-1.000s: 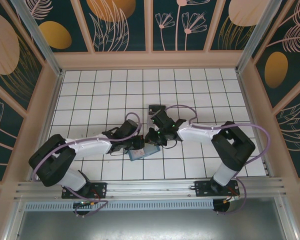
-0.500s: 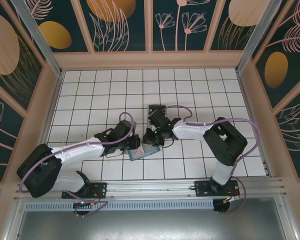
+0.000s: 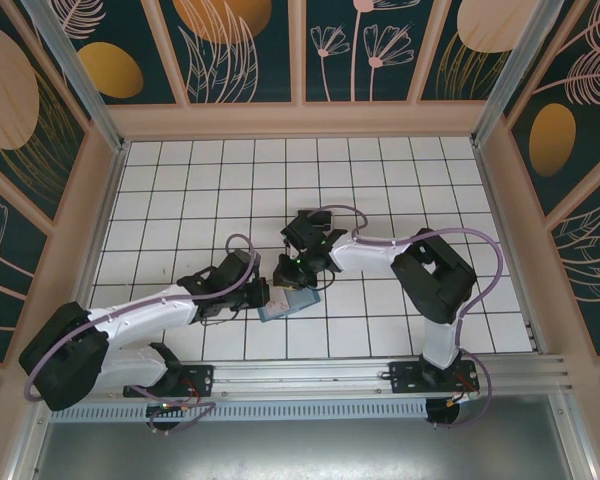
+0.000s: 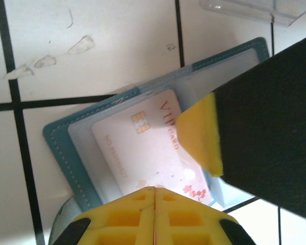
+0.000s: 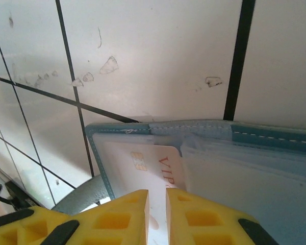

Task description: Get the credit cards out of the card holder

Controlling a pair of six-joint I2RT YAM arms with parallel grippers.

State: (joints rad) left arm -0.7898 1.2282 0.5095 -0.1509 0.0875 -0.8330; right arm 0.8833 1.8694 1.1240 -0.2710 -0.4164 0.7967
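Note:
The teal card holder (image 4: 58, 148) lies open on the white tiles, its grey-blue lining up. A pale pinkish-white credit card (image 4: 143, 148) with a gold chip and red "VIP" lettering rests in its sleeve. My left gripper (image 4: 154, 193) is shut with nothing between its fingers, its tips at the card's near edge. My right gripper (image 5: 157, 196) stands over the same card (image 5: 143, 163) with only a narrow gap between its fingers. One of its pads (image 4: 199, 132) rests on the card. In the top view both grippers (image 3: 263, 296) (image 3: 290, 275) meet over the holder (image 3: 283, 306). The blackish card is hidden.
A clear plastic tray (image 4: 250, 7) lies just beyond the holder's far corner. Bare tiles with a few smudges (image 5: 109, 65) stretch to the left and back. The pen's walls stand well away from the grippers.
Both grippers have slid a little to the left over the holder, and the left arm has stretched out lower. The holder has stayed where it was.

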